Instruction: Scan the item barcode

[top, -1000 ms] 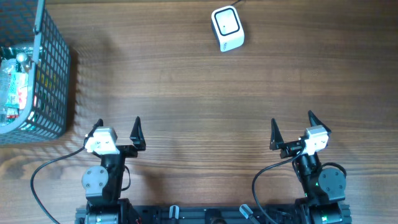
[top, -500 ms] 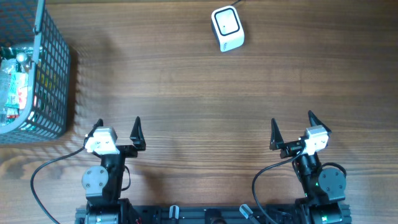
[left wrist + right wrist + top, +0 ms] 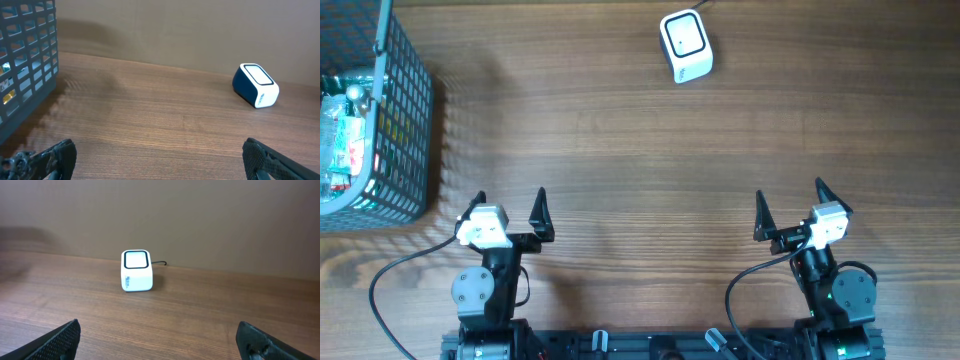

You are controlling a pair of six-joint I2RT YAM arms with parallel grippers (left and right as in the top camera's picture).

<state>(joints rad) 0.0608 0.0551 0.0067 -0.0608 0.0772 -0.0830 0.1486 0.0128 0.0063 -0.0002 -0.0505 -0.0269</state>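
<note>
A small white barcode scanner (image 3: 685, 45) with a dark window on top stands at the far middle of the wooden table, also visible as the scanner (image 3: 255, 85) and the scanner (image 3: 136, 270) in the wrist views. Packaged items (image 3: 342, 130) lie inside a grey wire basket (image 3: 400, 110) at the far left; no single item is out on the table. My left gripper (image 3: 509, 205) and right gripper (image 3: 788, 200) hang above the table near the front edge, both open with nothing between the fingers.
The basket's mesh wall (image 3: 27, 55) rises at the left of the left wrist view. A thin cable (image 3: 159, 263) runs back from the scanner. Bare wood lies between the grippers and the scanner.
</note>
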